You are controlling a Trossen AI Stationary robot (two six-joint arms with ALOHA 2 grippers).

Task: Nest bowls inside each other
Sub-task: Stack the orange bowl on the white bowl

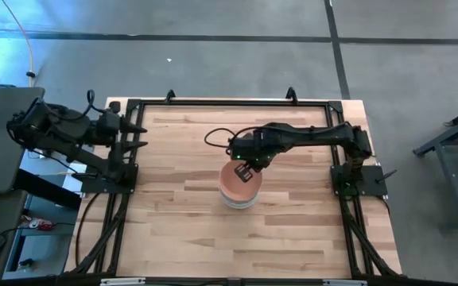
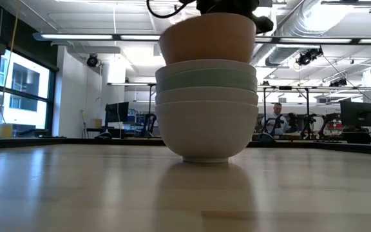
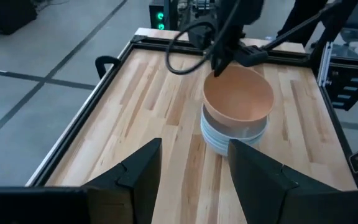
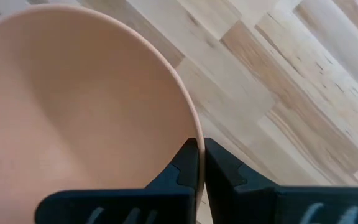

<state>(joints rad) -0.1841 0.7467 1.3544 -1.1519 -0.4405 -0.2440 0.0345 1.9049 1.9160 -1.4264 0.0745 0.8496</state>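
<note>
High view: right end effector pinched shut on salmon bowl rim at its 12 o'clock | bowl held just above stack, worktop centre, for nesting | left end effector open, parked at 9 o'clock.

right arm reaches across to the table's centre, its right gripper pointing down with fingers pinched nearly together. left arm folded at the left edge, left gripper spread.
</note>
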